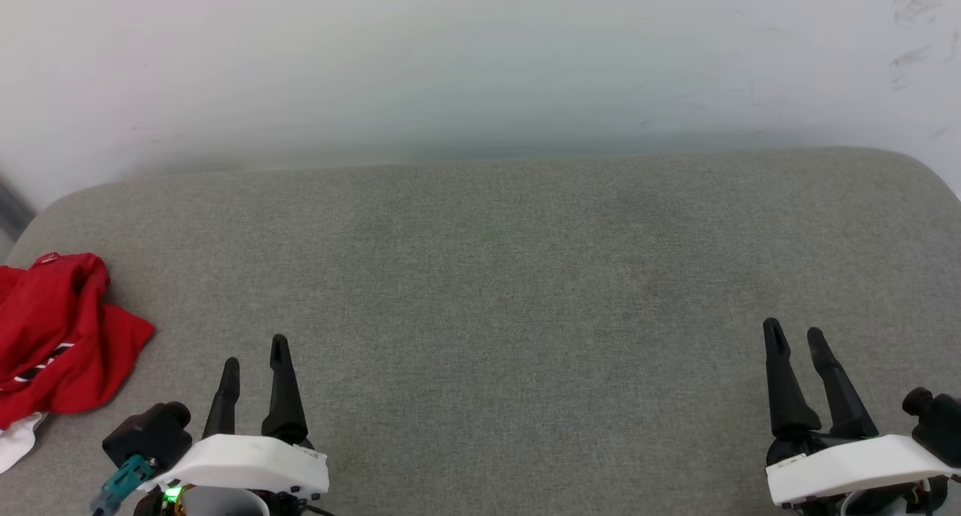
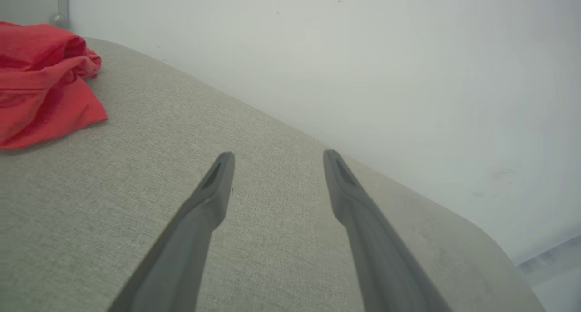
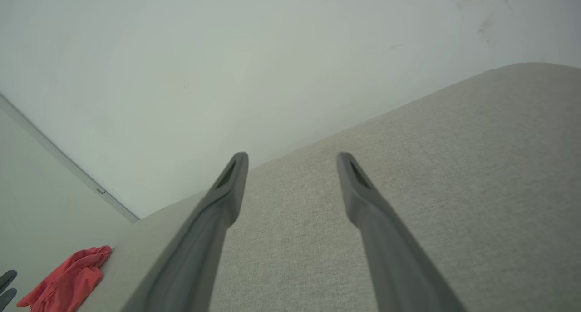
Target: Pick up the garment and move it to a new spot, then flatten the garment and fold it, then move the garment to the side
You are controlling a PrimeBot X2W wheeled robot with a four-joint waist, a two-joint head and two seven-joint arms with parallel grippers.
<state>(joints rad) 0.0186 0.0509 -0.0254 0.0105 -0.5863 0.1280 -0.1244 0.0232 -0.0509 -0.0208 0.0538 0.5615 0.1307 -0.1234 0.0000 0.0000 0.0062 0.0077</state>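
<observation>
The garment [image 1: 52,336] is a crumpled red heap with a bit of white at its near edge, lying at the far left of the grey cushioned surface [image 1: 495,276]. From the left wrist the garment [image 2: 41,80] shows at the upper left, and from the right wrist the garment [image 3: 68,280] is small at the lower left. My left gripper [image 1: 254,351] hovers open and empty at the lower left, a short way right of the heap. Far off at the lower right, my right gripper [image 1: 794,336] is open too, nothing between its fingers.
A pale wall [image 1: 480,58] rises right behind the cushion's far edge. The cushion's corners are rounded at the back left and back right. A wide stretch of bare fabric lies between the two grippers.
</observation>
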